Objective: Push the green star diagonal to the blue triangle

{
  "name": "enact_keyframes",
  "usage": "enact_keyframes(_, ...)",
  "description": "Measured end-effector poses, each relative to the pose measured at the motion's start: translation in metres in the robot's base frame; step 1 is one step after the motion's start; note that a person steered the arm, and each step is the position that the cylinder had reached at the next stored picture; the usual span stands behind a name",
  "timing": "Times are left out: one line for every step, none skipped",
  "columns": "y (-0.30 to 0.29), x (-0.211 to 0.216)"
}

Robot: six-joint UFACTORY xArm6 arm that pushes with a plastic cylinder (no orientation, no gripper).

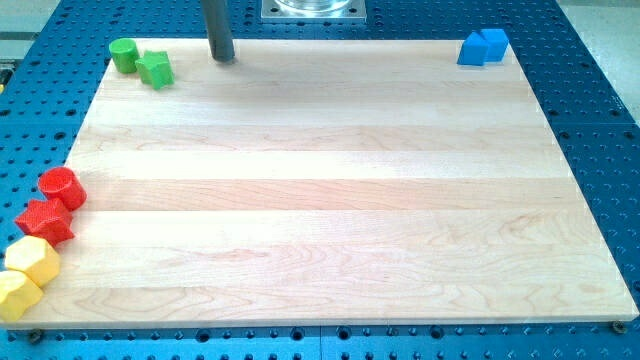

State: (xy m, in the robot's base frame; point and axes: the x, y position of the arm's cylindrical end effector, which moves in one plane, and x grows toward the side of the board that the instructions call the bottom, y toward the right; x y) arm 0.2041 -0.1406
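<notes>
My tip [223, 57] rests just right of the green star [156, 69], apart from it. The blue triangle [483, 47] lies well across the tabletop [330, 190], so the push looks unstarted. The rig carries no gripper to report.

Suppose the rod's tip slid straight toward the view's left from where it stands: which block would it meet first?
Probably the green star; my tip stands just right of it, though slightly higher in view, so it might only graze it.
</notes>
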Motion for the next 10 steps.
enact_keyframes(-0.019, -0.012)
enact_keyframes(-0.042, -0.01)
enact_keyframes(-0.071, 0.004)
enact_keyframes(-0.082, 0.036)
enact_keyframes(-0.082, 0.073)
enact_keyframes(-0.082, 0.111)
enact_keyframes(-0.085, 0.149)
enact_keyframes(-0.083, 0.153)
enact_keyframes(-0.09, 0.164)
enact_keyframes(-0.084, 0.17)
